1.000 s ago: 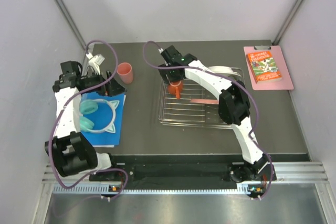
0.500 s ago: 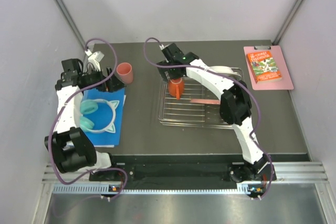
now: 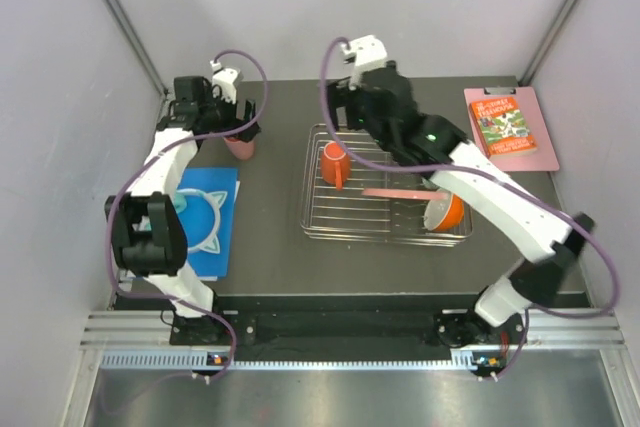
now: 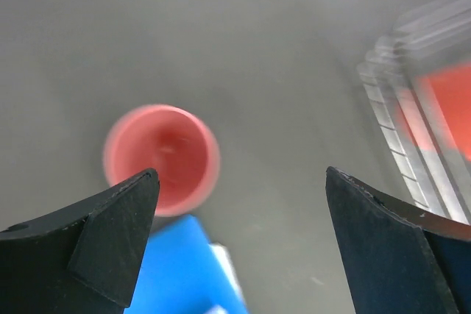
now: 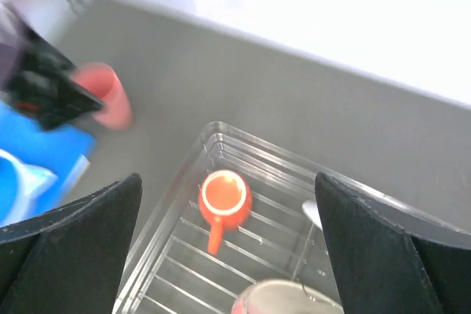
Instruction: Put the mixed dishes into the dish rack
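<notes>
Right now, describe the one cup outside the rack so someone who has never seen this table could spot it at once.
On the dark grey table, look left of the chrome wire dish rack, beyond the far corner of the flat blue book. The pink cup stands there upright on bare tabletop; the orange handled cup sits inside the rack.

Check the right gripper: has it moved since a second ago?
Yes. The right gripper, now open, has drawn off the orange cup and up toward the dish rack's far rim in the top view.
</notes>
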Motion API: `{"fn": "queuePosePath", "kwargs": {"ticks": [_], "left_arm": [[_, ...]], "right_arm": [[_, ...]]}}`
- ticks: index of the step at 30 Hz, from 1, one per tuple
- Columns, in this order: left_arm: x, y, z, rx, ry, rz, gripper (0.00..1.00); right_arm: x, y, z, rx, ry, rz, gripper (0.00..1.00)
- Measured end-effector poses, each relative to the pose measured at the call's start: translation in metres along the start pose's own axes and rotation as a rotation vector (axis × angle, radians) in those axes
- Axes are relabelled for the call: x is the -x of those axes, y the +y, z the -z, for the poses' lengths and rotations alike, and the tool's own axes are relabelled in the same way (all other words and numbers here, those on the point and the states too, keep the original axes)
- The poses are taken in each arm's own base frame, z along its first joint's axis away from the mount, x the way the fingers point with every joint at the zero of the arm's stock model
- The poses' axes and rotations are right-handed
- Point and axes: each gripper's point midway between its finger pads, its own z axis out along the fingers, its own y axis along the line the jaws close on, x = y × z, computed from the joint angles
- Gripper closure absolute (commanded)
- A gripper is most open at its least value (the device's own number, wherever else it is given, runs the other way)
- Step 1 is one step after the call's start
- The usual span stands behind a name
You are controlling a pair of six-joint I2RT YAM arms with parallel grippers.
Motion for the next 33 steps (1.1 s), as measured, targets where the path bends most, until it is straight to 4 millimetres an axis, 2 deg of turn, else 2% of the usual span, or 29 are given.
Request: {"fn": "queuePosePath", "kwargs": {"ticks": [2, 5, 7, 11, 14, 18, 19, 24, 25, 28, 29, 30, 31, 33], "left_arm": [[-0.001, 0.017, -0.014, 0.056, 0.018, -0.027, 0.01], [-0.006, 0.037, -0.029, 0.118, 0.046, -0.051, 0.03], [-0.014, 0.044, -0.035, 0.145, 0.069, -0.058, 0.06], [-0.027, 0.046, -0.046, 0.165, 0.111, -0.073, 0.12], [-0.032, 0.035, -0.055, 0.152, 0.128, -0.089, 0.14], [-0.04, 0.021, -0.064, 0.13, 0.142, -0.105, 0.24], [-0.042, 0.017, -0.065, 0.125, 0.146, -0.111, 0.35], [-0.049, 0.015, -0.07, 0.124, 0.164, -0.125, 0.51], [-0.052, 0.016, -0.071, 0.129, 0.17, -0.124, 0.6], [-0.063, 0.023, -0.078, 0.15, 0.197, -0.119, 0.77], [-0.067, 0.025, -0.08, 0.156, 0.209, -0.117, 0.91], [-0.074, 0.029, -0.084, 0.168, 0.229, -0.115, 1.0], [-0.079, 0.031, -0.089, 0.17, 0.244, -0.11, 1.0], [-0.071, 0.037, -0.091, 0.195, 0.242, -0.121, 1.0]], "right_arm": [[0.024, -0.01, 0.031, 0.018, -0.102, -0.05, 0.0], [0.042, -0.028, 0.066, 0.025, -0.202, -0.106, 0.0], [0.047, -0.034, 0.08, 0.03, -0.24, -0.133, 0.0], [0.043, -0.035, 0.083, 0.034, -0.242, -0.148, 0.01], [0.031, -0.033, 0.079, 0.034, -0.213, -0.141, 0.01], [0.023, -0.032, 0.076, 0.034, -0.189, -0.136, 0.01], [0.023, -0.032, 0.076, 0.034, -0.189, -0.138, 0.01], [0.023, -0.032, 0.076, 0.035, -0.187, -0.139, 0.01], [0.023, -0.032, 0.076, 0.035, -0.187, -0.138, 0.01], [0.021, -0.032, 0.076, 0.035, -0.182, -0.137, 0.01], [0.021, -0.032, 0.076, 0.035, -0.179, -0.134, 0.01], [0.019, -0.032, 0.076, 0.034, -0.174, -0.132, 0.01], [0.019, -0.032, 0.076, 0.034, -0.173, -0.132, 0.01], [0.018, -0.032, 0.076, 0.034, -0.17, -0.131, 0.01]]}}
